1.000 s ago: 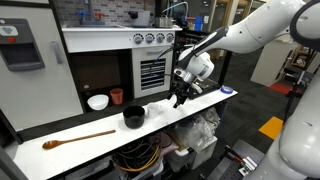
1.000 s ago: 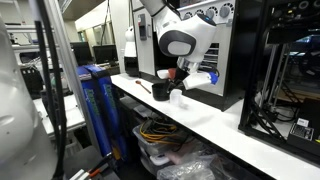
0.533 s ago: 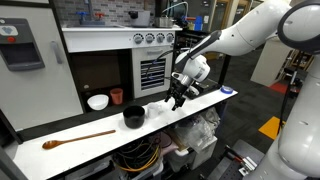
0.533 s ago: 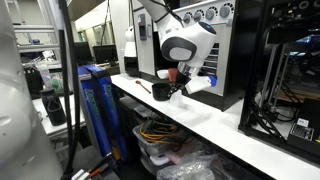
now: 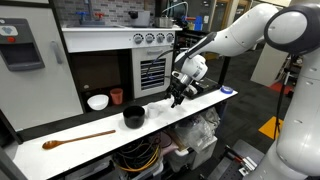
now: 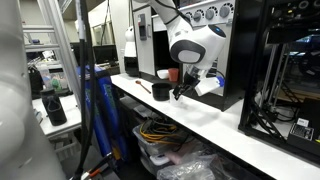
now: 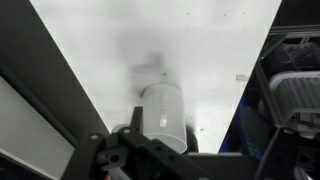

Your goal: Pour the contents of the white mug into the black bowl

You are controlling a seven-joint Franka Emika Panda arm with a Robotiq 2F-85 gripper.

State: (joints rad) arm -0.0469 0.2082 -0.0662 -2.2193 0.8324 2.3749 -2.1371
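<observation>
- Arm (image 5: pixel 235 35) is the thing that's changed since a second ago: its big upper joint has rolled further into view at the top right. The gripper (image 5: pixel 177 100) has barely budged.
- Far left on the white counter (image 5: pixel 40 158) there's a wooden spoon (image 5: pixel 78 139) lying flat with its wide end pointing left, well apart from everything else.
- Next over, the white bowl (image 5: pixel 97 102) sits upright in the open cabinet behind the counter, with nothing touching it.
- Just beside it on the right is the red-orange cup (image 5: pixel 116 96), also upright. Can't really tell if the two touch.
- Then comes the black bowl (image 5: pixel 133 117), closer to the front edge, mouth up, standing on its own.
- Right of the bowl, the gripper hangs just above the counter in front of the oven (image 5: pixel 152 68), jaws spread wide by the white mug. The cup and bowl sit between it and the white bowl.
- Wrist view is mostly blurry white countertop.
- At the far right end a small blue thing (image 5: pixel 228 91) lies flat.
</observation>
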